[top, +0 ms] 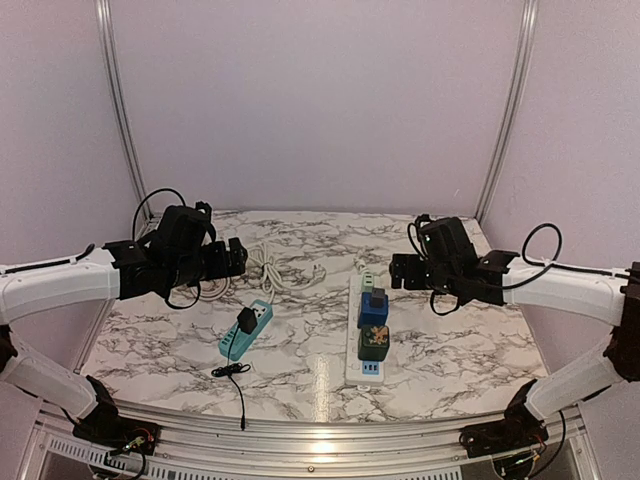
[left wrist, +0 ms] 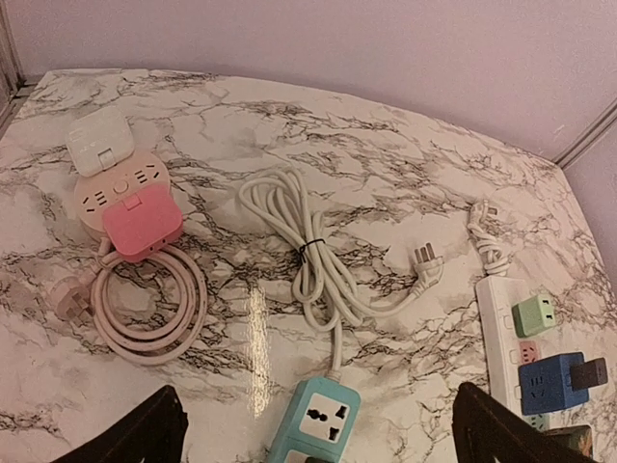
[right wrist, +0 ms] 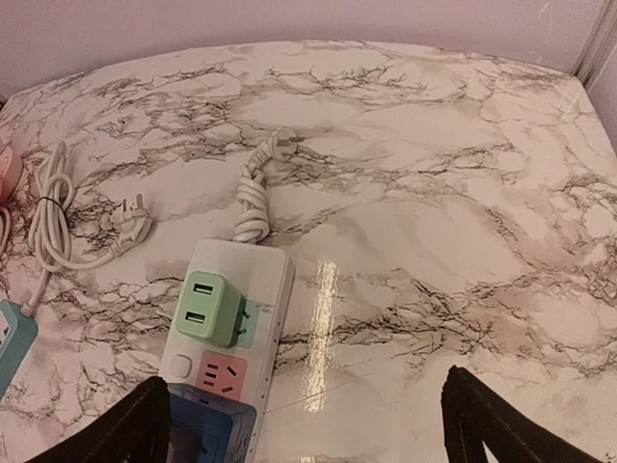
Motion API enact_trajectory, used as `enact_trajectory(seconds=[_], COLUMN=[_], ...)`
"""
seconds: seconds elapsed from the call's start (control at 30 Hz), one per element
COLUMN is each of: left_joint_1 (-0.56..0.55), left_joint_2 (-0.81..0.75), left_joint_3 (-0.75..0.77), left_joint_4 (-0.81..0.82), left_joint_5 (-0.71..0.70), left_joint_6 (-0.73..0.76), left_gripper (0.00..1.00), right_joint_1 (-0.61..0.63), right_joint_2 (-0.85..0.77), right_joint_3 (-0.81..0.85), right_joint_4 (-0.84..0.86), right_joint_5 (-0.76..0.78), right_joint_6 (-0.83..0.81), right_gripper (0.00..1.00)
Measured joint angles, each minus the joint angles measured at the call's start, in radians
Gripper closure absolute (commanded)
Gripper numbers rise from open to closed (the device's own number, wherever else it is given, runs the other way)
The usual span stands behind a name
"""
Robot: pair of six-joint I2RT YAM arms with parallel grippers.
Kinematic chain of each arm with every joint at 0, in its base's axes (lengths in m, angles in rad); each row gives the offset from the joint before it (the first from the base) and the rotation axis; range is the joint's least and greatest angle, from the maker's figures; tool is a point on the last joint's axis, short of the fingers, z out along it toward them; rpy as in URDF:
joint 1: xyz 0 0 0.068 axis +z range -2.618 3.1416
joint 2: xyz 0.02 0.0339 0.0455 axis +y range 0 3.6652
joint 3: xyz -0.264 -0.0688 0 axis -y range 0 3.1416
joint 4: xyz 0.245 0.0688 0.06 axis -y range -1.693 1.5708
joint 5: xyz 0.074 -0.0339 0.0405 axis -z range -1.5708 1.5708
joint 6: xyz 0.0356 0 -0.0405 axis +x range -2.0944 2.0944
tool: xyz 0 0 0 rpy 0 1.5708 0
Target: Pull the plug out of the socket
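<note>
Left claw (top: 237,258) wide open and empty, ready to straddle the black plug (top: 245,321) seated in the teal strip (top: 233,343) at its 6 o'clock (likely target). Right claw (top: 398,271) open too, white strip (top: 352,345) at its 7 o'clock.

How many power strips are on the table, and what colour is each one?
white power strip: 1
teal power strip: 1
round beige power strip: 1
Total: 3

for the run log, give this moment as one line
left gripper open | right gripper open | black plug in teal strip | nothing held
</note>
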Motion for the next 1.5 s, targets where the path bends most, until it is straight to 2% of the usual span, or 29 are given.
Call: enact_trajectory(seconds=[0.4, 0.67, 0.87, 1.13, 1.5], left_joint_1=[0.000, -0.001, -0.013, -0.026, -0.034], left_joint_2=[0.029, 0.040, 0.073, 0.113, 0.173], left_joint_3=[-0.001, -0.005, -0.005, -0.005, 0.022], left_joint_4=[0.003, 0.008, 0.027, 0.042, 0.087], left_joint_5=[0.118, 0.163, 0.206, 0.241, 0.321], left_joint_6=[-0.031, -0.031, -0.018, -0.011, 0.009], left_gripper=[0.01, 0.01, 0.01, 0.01, 0.01], right_joint_1=[0.139, 0.191, 0.193, 0.194, 0.214], right_joint_2=[0.096, 0.187, 0.187, 0.191, 0.262], right_joint_3=[0.093, 0.176, 0.225, 0.248, 0.307], right_joint_4=[-0.128, -0.233, -0.303, -0.360, -0.409], right_joint_5=[-0.028, -0.021, -0.022, -0.024, -0.013], right_joint_6=[0.077, 0.148, 0.212, 0.279, 0.330], right_gripper=[0.12, 0.24, 0.40, 0.56, 0.60])
